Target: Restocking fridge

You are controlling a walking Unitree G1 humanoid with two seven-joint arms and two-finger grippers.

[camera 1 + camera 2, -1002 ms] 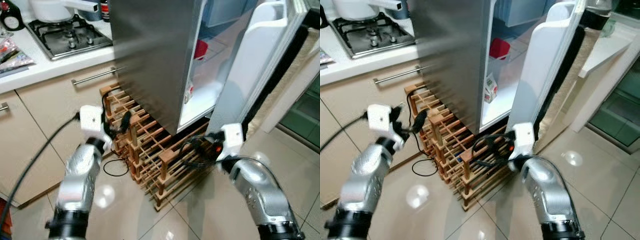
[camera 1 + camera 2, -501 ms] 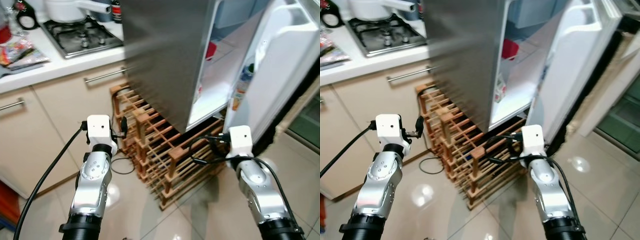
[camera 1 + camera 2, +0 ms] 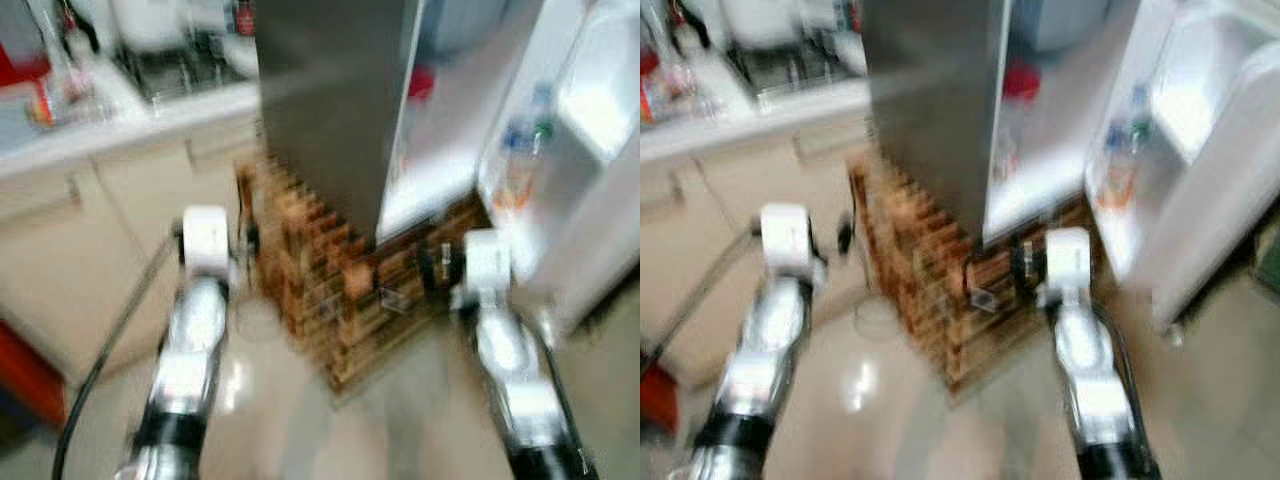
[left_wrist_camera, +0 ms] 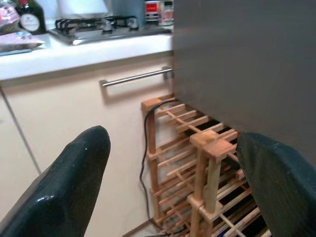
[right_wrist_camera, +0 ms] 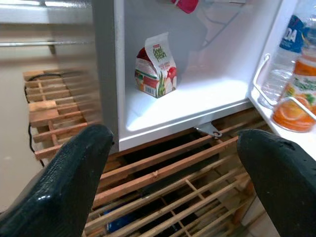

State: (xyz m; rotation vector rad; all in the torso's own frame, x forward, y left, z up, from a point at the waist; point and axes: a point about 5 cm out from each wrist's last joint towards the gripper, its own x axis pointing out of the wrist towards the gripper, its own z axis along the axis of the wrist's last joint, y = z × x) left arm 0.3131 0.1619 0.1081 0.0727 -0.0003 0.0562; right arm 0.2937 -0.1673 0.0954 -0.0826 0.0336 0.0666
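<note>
The head views are smeared with motion blur, yet the layout reads well enough: the fridge [image 3: 940,90] stands with its door [image 3: 1200,150] swung wide, raised on a wooden rack [image 4: 207,163] beside the kitchen tabletop [image 4: 74,49] that carries the hob [image 4: 94,24]. Both arms are held out low in front of the rack. The left pincer [image 4: 173,177] is spread wide with nothing between its fingers, facing the rack and a cupboard handle [image 4: 136,76]. The right pincer [image 5: 173,177] is just as wide and just as empty, looking straight into the bottom of the fridge. There a juice carton [image 5: 156,66] stands upright on the lowest shelf, and in the door pocket sit a water bottle [image 5: 289,54] and an orange bottle [image 5: 296,96]. Neither pincer carries anything to restock with, so a fetch looks like the step in hand. The risks from here: the right arm is close to the rack and the fridge's lower edge, and a careless swing could clip the slats or nudge the door. Moving while the view is this blurred would also make any reach toward the shelf poorly aimed and could topple that carton.
</note>
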